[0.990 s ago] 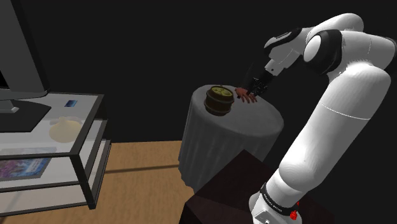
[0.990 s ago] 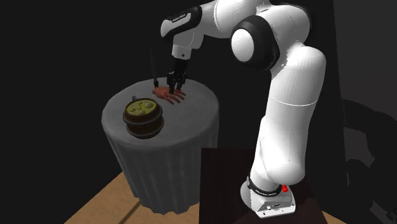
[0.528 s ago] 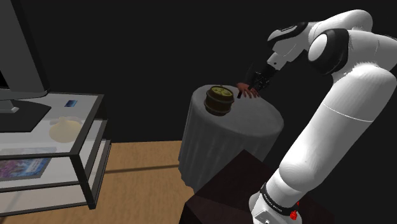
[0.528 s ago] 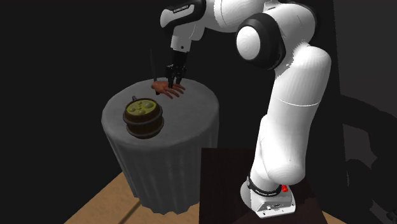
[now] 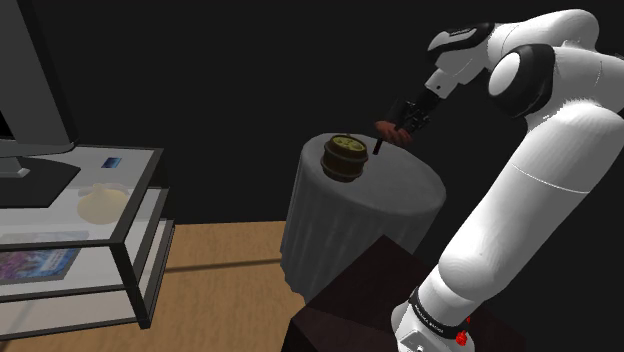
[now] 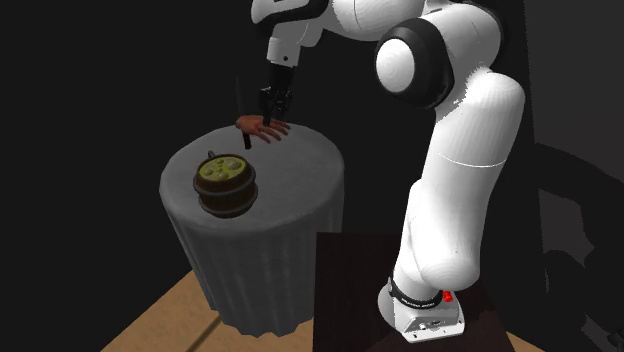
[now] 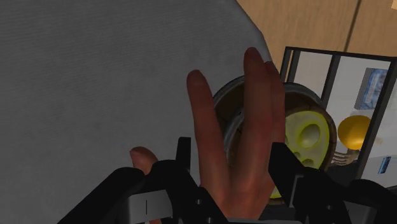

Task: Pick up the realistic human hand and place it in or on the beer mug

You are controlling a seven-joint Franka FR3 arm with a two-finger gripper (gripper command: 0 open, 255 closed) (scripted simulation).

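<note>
The white arm is reaching from its dark box stand over a round surface draped in grey cloth. The robot's hand is clamping its two black fingers on the human hand, one finger pressing each side of the palm. In the wrist view, the reddish-brown human hand is extending its digits straight out beyond the fingertips.

In the shoulder view, the human hand is hanging clear of the cloth, showing against the black area above the surface's far rim. In the second exterior view, the robot's hand is pointing downward and the human hand is showing just under it, over the far edge of the surface.

The beer mug, a brown barrel shape, is standing on the surface near the shoulder view's left rim, apart from the human hand, its yellow-green top facing upward. In the wrist view, the beer mug is lying beyond the held digits.

A glass-shelved rack is standing on the wooden floor at the shoulder view's left.
</note>
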